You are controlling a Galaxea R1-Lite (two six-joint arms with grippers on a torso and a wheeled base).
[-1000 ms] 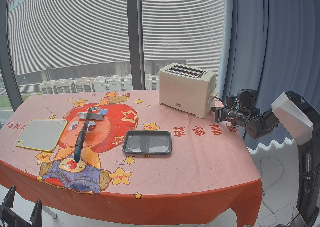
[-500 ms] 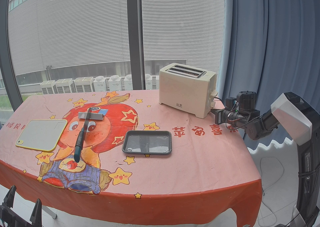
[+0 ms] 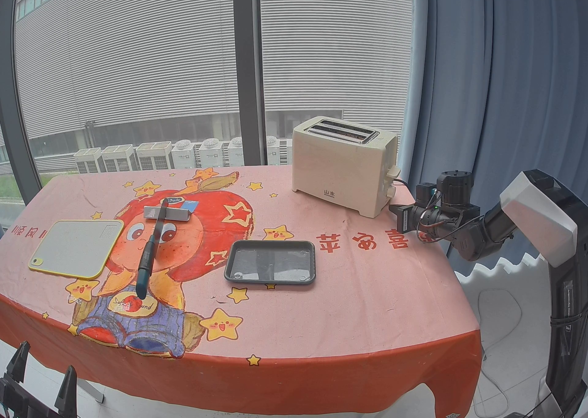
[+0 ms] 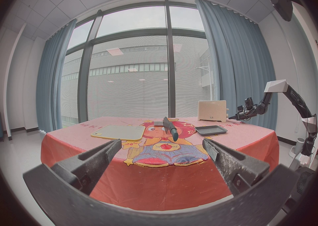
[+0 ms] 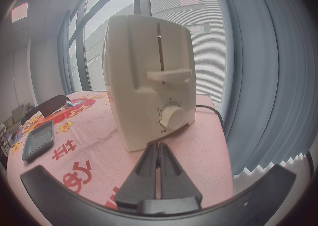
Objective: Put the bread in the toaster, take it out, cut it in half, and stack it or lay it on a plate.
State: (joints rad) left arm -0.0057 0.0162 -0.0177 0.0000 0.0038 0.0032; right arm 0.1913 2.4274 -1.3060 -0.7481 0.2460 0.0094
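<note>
The toaster (image 3: 343, 163) is the farthest thing on the table (image 3: 367, 296), standing at its far right, so you come to it last. Nearest you, your left gripper (image 4: 161, 143) hangs in front of the table's near edge, its fingers spread wide and empty. On the cloth, the knife (image 3: 147, 254) lies left of centre with its far end across a small grey bar (image 3: 177, 214). The cutting board (image 3: 76, 247) is to its left and the black tray (image 3: 270, 281) to its right, each apart from it. Farther back, your right gripper (image 5: 158, 145) sits low, just beside the toaster's right end. It is below the dial (image 5: 172, 117) and the lever (image 5: 169, 76), fingers pressed together.
</note>
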